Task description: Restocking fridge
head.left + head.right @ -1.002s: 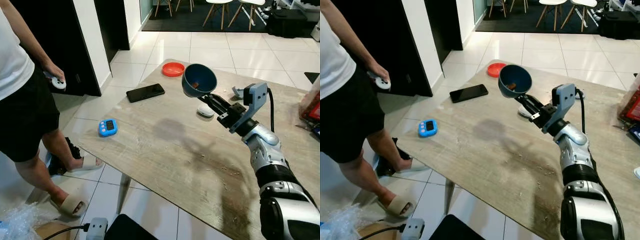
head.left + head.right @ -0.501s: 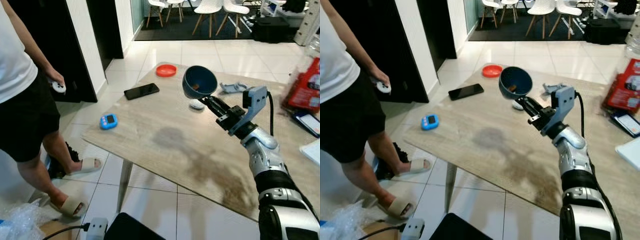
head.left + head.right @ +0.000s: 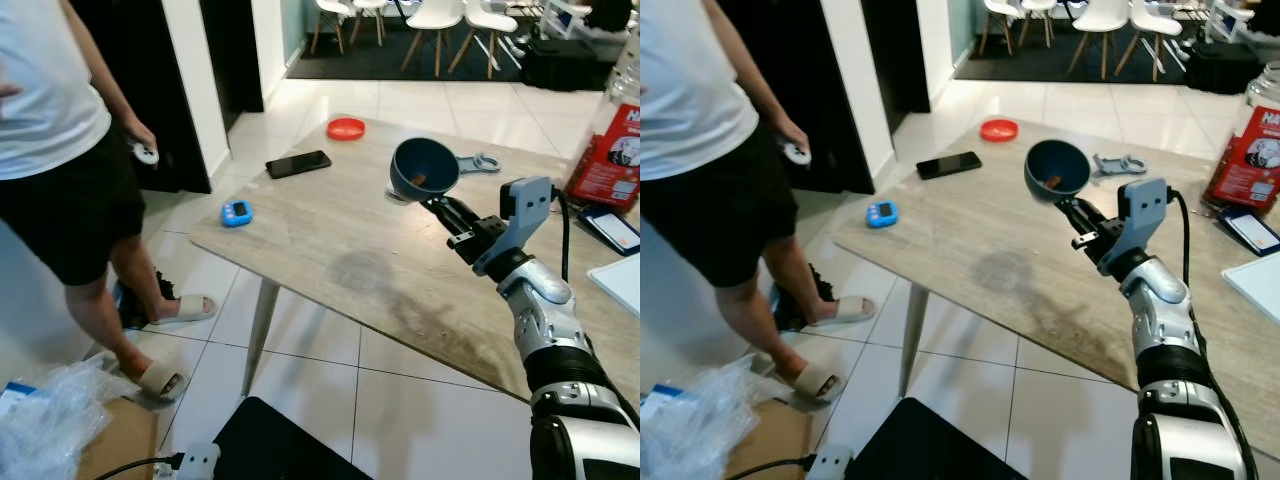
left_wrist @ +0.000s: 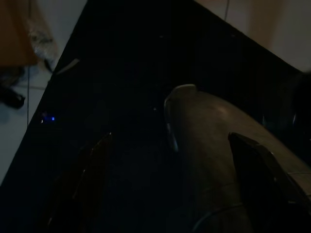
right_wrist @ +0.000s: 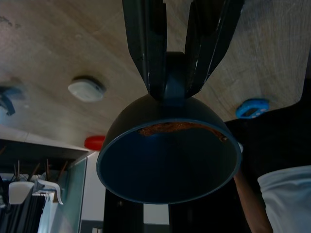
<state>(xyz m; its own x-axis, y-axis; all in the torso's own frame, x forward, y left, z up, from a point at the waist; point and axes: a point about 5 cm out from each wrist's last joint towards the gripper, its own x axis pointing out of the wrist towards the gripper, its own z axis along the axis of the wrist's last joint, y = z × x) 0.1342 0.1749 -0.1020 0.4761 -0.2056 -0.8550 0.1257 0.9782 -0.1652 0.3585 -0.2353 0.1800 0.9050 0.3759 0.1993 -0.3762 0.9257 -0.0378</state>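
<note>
Right claw [image 3: 441,203] closed on the short handle of a dark blue scoop [image 3: 424,167], fingers [image 5: 146,53] pinching it from both sides; scoop held in the air over the wooden surface [image 3: 340,240], tilted with its mouth toward the camera. Right wrist view adds brown solid pieces lying inside. Head views show brown solid pieces inside as well. On the surface beyond the scoop: red lid [image 3: 346,128], black phone [image 3: 298,163], small blue timer [image 3: 236,212] near the edge, grey tool [image 3: 1119,163], white puck [image 5: 86,89]. Red package [image 3: 612,150] at the far right. A person [image 3: 70,140] stands beside the surface, hand holding a white controller [image 3: 146,152]. Left wrist view very dark; left claw state cannot be told.
</note>
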